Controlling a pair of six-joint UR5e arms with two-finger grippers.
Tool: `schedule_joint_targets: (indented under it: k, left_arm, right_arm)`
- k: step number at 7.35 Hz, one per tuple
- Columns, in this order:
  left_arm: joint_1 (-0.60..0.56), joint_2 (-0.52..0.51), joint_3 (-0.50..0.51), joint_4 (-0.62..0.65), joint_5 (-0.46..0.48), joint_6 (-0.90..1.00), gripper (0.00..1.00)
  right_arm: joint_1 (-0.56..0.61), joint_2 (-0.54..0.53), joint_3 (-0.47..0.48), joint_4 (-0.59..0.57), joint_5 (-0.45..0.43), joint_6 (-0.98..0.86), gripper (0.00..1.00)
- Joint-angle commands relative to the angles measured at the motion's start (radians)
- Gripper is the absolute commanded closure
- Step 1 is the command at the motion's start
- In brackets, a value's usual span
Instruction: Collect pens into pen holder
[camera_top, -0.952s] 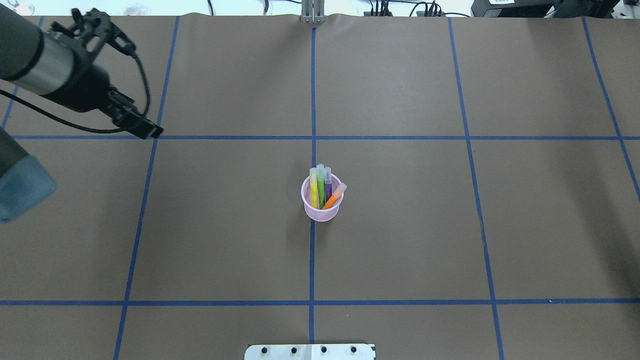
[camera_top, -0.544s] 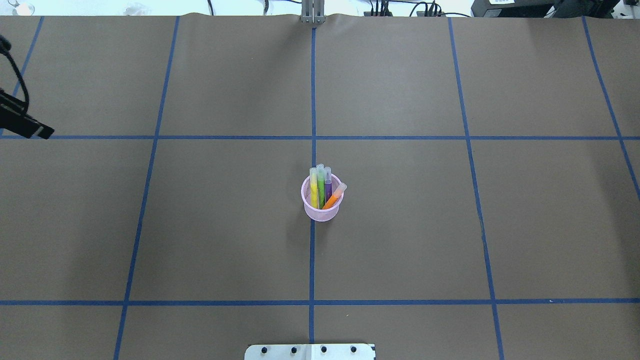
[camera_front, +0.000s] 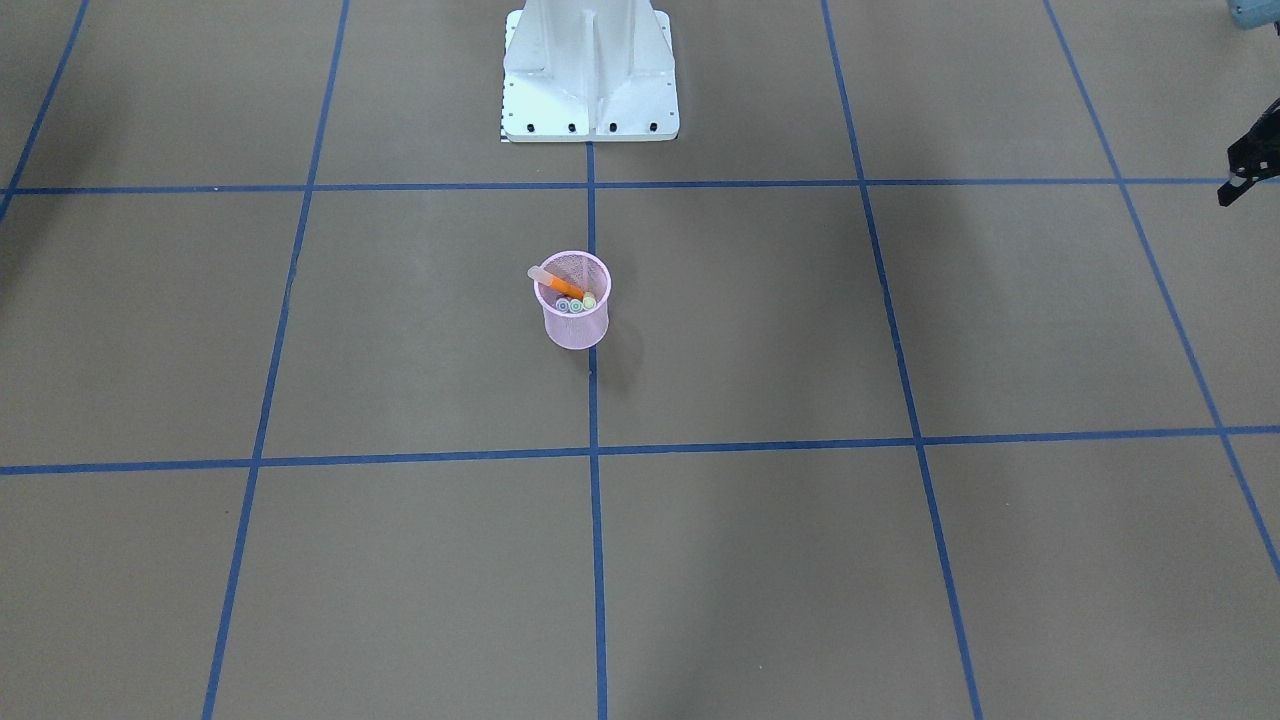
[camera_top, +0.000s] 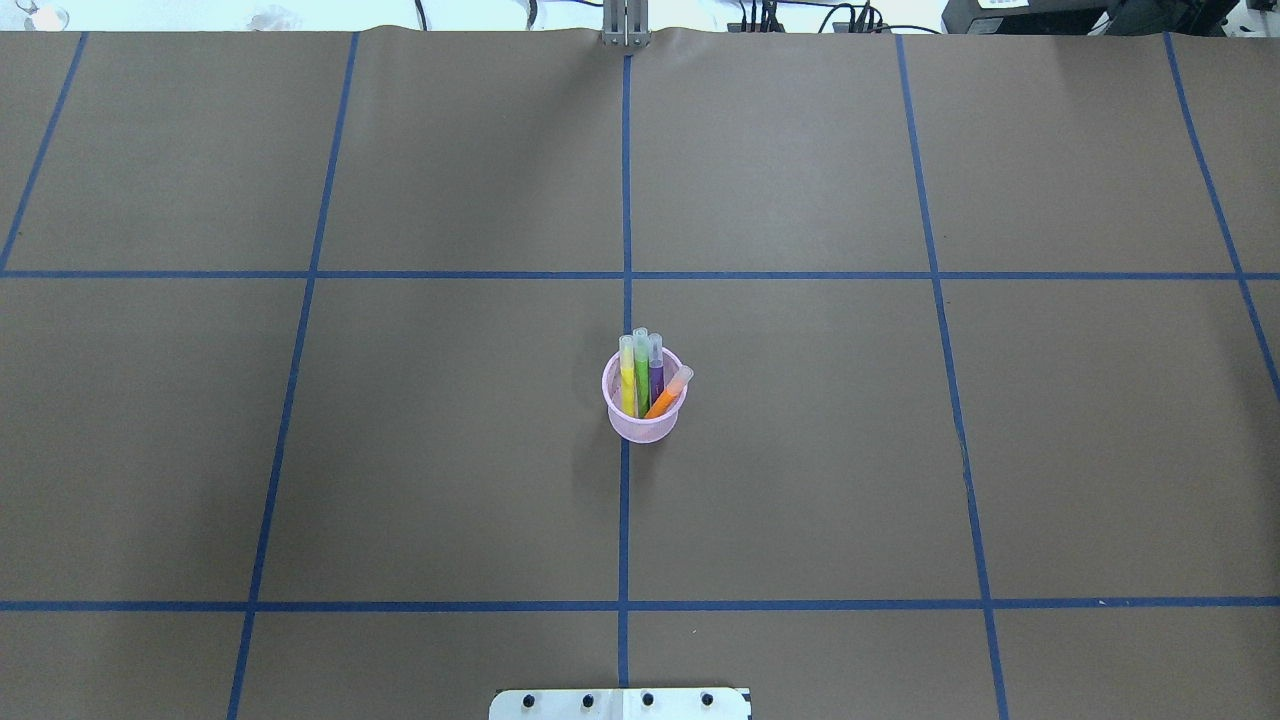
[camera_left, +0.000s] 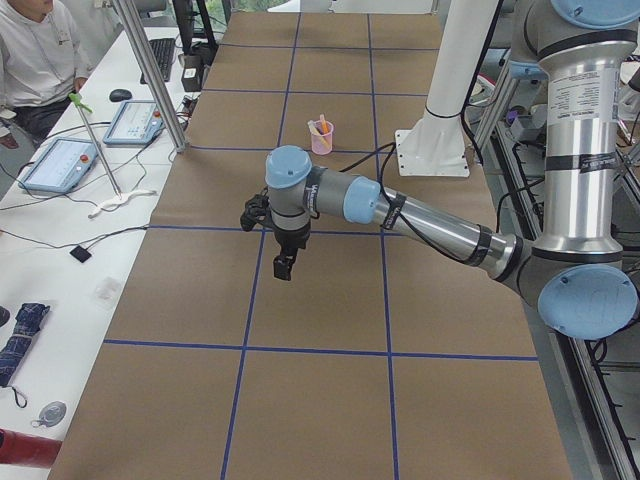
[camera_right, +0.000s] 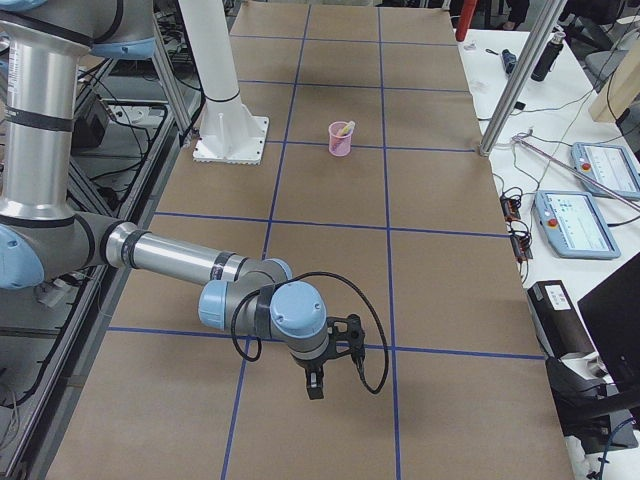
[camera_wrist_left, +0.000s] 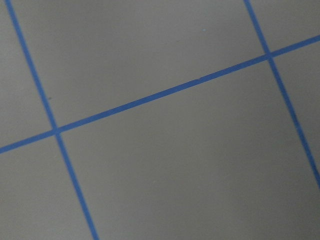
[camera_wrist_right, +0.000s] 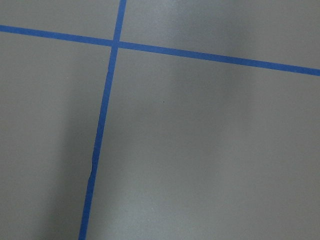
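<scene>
The pink mesh pen holder (camera_top: 645, 427) stands upright at the table's middle, also in the front view (camera_front: 577, 325). Inside it are the yellow pen (camera_top: 627, 375), green pen (camera_top: 641, 365) and purple pen (camera_top: 656, 365), standing up, and the orange pen (camera_top: 668, 395), leaning to the right. My left gripper (camera_front: 1228, 195) shows in the left side view, far from the cup and high over the paper (camera_left: 284, 270); it is open. My right gripper (camera_right: 315, 388) shows only in the right side view, far from the cup; it is open.
The white robot base (camera_front: 590, 70) stands at the table's near edge. Brown paper with blue tape lines (camera_top: 625, 200) covers the table. An aluminium post (camera_left: 150, 70) and operator tablets (camera_left: 130, 122) are at the far side, where a seated person (camera_left: 30, 50) shows.
My left arm has drawn back to the left and has left the overhead view. The cup and the pens have not moved.
</scene>
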Motion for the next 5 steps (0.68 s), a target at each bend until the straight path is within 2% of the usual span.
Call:
schedule_joint_targets:
  k: [1, 3, 5]
  left_arm:
    - [-0.049, 0.082, 0.008, 0.017, 0.065, 0.039, 0.00]
    - [-0.073, 0.123, -0.003, 0.011, 0.057, 0.038, 0.00]
    - [-0.081, 0.161, -0.020, 0.003, 0.020, 0.041, 0.00]
  right_arm:
    - [0.001, 0.007, 0.043, -0.008, -0.007, 0.061, 0.00]
    - [-0.061, 0.009, 0.081, -0.010, -0.013, 0.185, 0.00]
    - [-0.179, 0.010, 0.147, -0.010, -0.075, 0.333, 0.00]
